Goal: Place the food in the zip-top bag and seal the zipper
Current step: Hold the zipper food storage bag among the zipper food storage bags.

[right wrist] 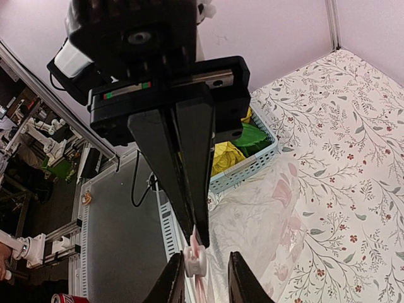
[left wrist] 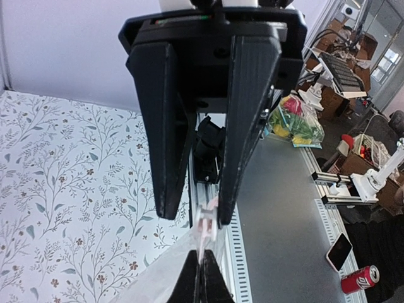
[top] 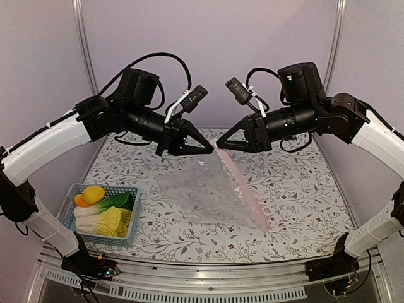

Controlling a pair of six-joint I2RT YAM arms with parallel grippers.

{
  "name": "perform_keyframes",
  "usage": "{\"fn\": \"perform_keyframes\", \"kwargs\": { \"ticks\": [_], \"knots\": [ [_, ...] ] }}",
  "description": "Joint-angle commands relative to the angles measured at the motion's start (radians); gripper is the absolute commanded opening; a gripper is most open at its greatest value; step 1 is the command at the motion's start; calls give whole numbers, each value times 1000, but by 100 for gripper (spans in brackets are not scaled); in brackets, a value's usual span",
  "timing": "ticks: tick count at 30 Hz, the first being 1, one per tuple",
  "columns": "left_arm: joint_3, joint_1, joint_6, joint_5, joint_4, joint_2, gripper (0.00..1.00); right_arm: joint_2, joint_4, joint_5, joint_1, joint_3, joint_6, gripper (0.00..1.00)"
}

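The left gripper (right wrist: 197, 238) is pinched narrow on a raised corner of the zip-top bag (top: 202, 192). The right gripper (left wrist: 196, 218), jaws apart, straddles the same edge. From the pinch the zipper (top: 243, 186) slants down toward the right arm's base. The food (top: 107, 218) sits in the basket (top: 134, 218) below the left arm, which is nearer to it.

At frame centre the left claw (top: 205, 150) and right claw (top: 222, 144) meet tip to tip at the zip-top bag (top: 202, 192)'s raised upper corner. The bag slopes down to the bench (top: 303, 183). At lower left, a blue basket (top: 130, 235) holds the food (top: 110, 221).
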Motion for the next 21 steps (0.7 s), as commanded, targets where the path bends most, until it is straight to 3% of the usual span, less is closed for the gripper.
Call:
{"fn": "perform_keyframes", "kwargs": {
  "ticks": [1, 14, 21],
  "knots": [
    [-9, 14, -25, -16, 4, -5, 0, 8, 15, -7, 10, 7, 0, 21],
    [-19, 16, -41, 11, 27, -9, 3, 1, 30, -4, 15, -10, -1, 0],
    [-28, 16, -47, 30, 42, -15, 4, 2, 31, 5, 15, -18, 0, 0]
  ]
}}
